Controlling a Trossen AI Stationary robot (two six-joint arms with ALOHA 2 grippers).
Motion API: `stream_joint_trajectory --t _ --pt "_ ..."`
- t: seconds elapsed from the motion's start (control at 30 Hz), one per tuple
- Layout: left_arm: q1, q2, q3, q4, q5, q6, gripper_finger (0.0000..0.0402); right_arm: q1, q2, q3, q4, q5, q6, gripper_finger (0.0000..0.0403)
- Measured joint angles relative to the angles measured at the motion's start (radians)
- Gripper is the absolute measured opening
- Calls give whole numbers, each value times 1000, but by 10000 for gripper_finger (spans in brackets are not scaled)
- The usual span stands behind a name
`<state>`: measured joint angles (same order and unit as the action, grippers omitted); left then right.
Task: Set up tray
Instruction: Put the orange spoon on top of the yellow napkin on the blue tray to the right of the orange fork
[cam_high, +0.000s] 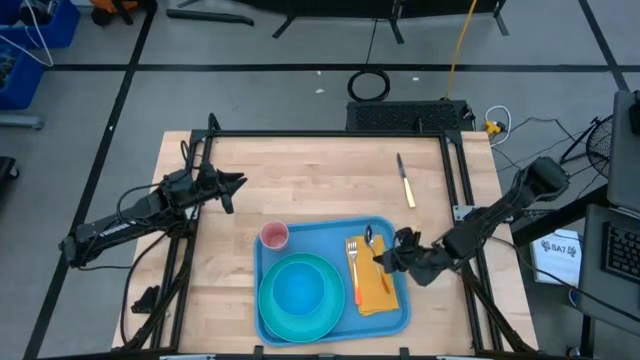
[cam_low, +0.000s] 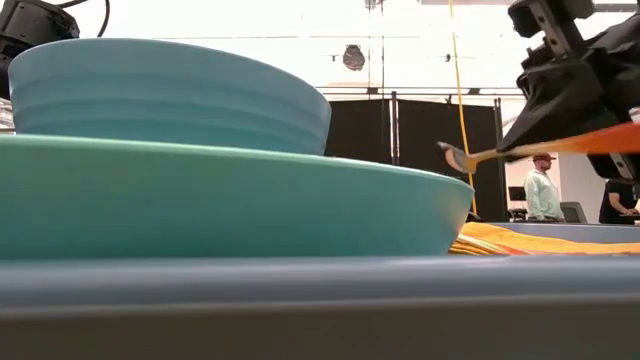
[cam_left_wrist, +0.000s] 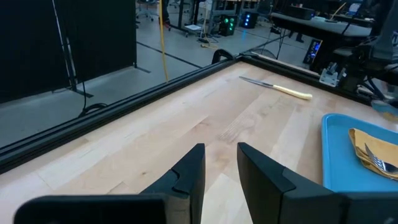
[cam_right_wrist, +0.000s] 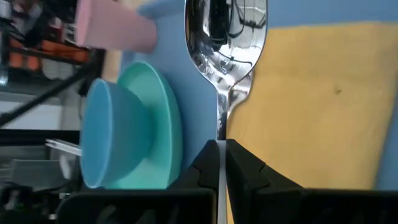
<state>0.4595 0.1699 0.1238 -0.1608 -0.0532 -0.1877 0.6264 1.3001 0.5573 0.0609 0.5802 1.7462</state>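
While right gripper (cam_right_wrist: 219, 163) pinches spoon (cam_right_wrist: 225, 43), knife (cam_left_wrist: 277, 88) apart

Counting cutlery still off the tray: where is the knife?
In the high view the knife lies alone on the bare wood at the table's far right, beyond the tray, well clear of both grippers.

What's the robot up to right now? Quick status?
Right gripper shut on spoon above napkin. Left gripper open, idle. Tray nearly set; knife left out.

Yellow-handled knife (cam_high: 405, 181) on bare wood, black cable coil (cam_high: 369, 85) on floor — 2 people (cam_low: 543, 190) in bkgd
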Motion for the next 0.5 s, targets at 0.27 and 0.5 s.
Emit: stream_joint_trajectory --t 0.27,0.5 --pt "0 0 0 0 0 0 97 -11 151 115 -110 -81 25 0" --pt "-1 0 0 0 0 0 97 51 236 155 -136 168 159 0"
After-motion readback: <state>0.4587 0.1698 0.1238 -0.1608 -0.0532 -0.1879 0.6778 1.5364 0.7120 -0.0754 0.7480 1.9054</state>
